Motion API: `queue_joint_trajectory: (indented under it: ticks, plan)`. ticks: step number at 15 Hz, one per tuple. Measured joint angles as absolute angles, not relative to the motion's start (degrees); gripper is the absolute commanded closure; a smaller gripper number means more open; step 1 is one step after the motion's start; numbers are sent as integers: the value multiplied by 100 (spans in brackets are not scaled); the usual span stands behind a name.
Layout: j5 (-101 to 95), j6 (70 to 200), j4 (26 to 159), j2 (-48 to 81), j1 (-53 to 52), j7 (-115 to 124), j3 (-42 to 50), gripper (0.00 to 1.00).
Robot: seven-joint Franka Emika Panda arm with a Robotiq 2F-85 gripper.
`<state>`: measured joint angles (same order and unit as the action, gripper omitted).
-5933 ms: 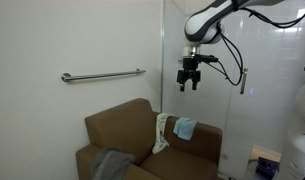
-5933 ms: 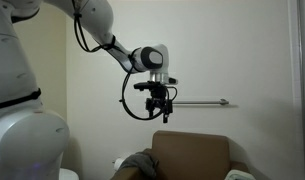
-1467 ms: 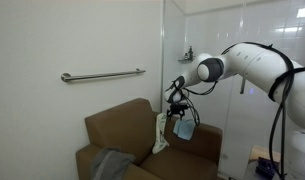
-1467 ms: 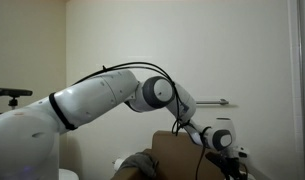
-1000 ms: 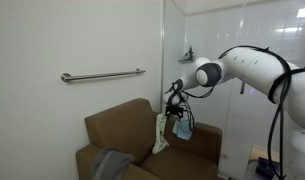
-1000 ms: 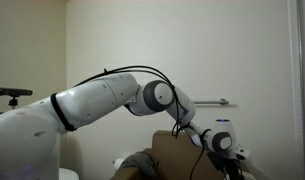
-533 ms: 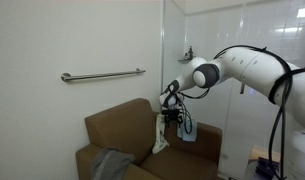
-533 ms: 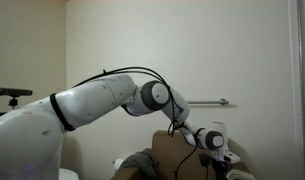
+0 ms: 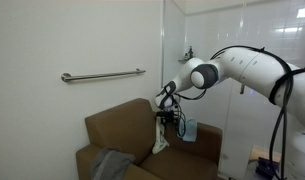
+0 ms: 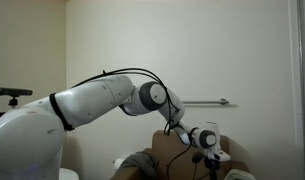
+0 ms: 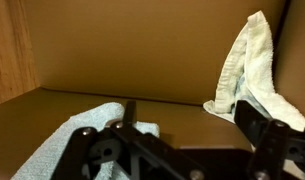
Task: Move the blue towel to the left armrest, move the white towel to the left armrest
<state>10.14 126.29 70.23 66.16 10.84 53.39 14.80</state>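
**Neither towel on the left armrest yet; open tool low over the blue one**

Both moves are left to do. In an exterior view the tool point(image 9: 173, 117) hangs low over the arm of the couch point(image 9: 120, 124) where both cloths lie. Its jaws are spread wide and hold nothing. The blue towel point(image 9: 186, 129) lies just beside and below the tool. The white towel point(image 9: 160, 134) drapes just beside it on the opposite side. The left armrest point(image 9: 88, 156), as I judge it, is the arm well apart from the tool, next to the gray cloth point(image 9: 112, 164).

Only the wrist view shows the spread fingers point(image 11: 275, 135) with nothing between them, with the blue towel under one and the white towel beyond the other. In the opposite exterior view I cannot make out either towel.
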Motion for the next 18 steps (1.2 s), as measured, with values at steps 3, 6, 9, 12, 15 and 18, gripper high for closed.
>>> queue_joint_trajectory:
  ticks: [3, 6, 9, 12, 15, 18]
  plan:
    - [1058, 12628, 7024, 6613, 1160, 5503, 1414, 0]
    - [1056, 12628, 7005, 6627, 1185, 5500, 1395, 0]
    - [1056, 12628, 7003, 6630, 1166, 5500, 1395, 0]
    - [1056, 12628, 7002, 6632, 1168, 5500, 1395, 0]
    - [1056, 12628, 7002, 6633, 1169, 5500, 1395, 0]
    - [1056, 12628, 7002, 6633, 1168, 5500, 1395, 0]
